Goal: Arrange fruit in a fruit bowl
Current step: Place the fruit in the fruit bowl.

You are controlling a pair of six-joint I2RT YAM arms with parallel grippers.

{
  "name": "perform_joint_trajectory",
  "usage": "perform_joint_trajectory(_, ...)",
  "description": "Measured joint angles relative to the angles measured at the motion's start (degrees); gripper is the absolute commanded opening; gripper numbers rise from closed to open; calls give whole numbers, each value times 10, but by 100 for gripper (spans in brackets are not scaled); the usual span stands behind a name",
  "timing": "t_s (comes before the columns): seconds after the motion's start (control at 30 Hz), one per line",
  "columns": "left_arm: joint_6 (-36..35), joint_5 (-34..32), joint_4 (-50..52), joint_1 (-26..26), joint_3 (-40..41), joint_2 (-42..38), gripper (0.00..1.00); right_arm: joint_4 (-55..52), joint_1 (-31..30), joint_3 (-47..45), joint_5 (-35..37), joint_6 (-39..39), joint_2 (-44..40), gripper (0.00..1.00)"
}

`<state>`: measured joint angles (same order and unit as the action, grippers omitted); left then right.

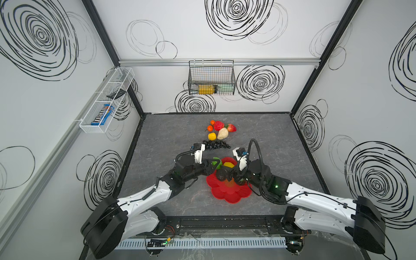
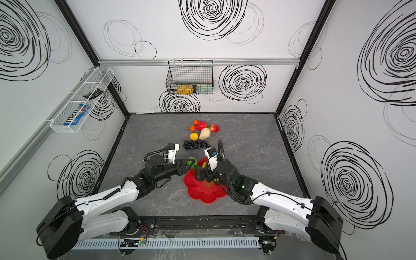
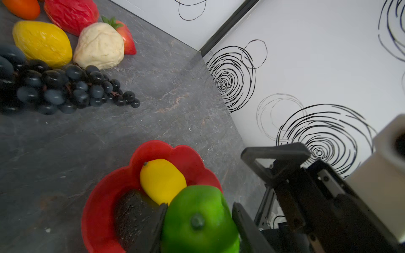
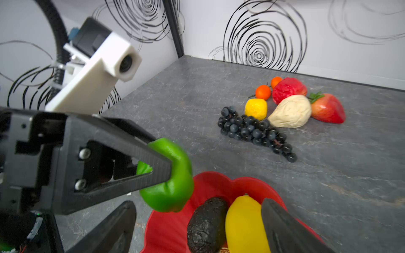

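**Entry: fruit for the bowl, part arranged**

**Bowl**: red with a petal rim. It stood on the table, near the front and between the two arms.

**In the bowl:** a lemon and an avocado lay side by side and touching, toward the far side. Whether anything more lay under the right arm could not be told.

**Left gripper**: the jaws were closed part-way on the green bell pepper, with one finger on each flank. The pepper hung clear of the table at the bowl's rim on the left arm's side. It was not yet set down.

**Right gripper**: the jaws were spread wide and gripped nothing. It hung low over the bowl. In the right wrist view the avocado and lemon showed between its fingers, and one finger hid part of the lemon.

**On the table, in one cluster beyond the bowl and apart from it:**
- The grapes lay nearest the bowl.
- Just behind them were a second lemon and the beige piece, close together.
- Farthest back were the apple, the strawberry and two tangerines.

**Progress, as judged:** two pieces were placed, one was in hand at the rim, and seven were untouched. That put the job well under half done. The pepper needed only lowering and release. The grapes, being loose and sprawling, looked the hardest piece left to pick up.
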<state>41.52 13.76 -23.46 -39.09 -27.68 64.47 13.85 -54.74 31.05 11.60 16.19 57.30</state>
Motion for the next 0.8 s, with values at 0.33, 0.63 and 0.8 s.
perform_joint_trajectory(0.33, -78, -151, 112, -132, -14, -2, 45, -6, 92, -69, 3, 19, -89, 96)
perform_joint_trajectory(0.63, -94, -246, 145, -210, -24, 46, 46, -5, 108, -74, -14, 31, -85, 96)
perform_joint_trajectory(0.8, -97, -266, 136, -212, -22, 61, 46, 2, 111, -82, -23, 33, -83, 96)
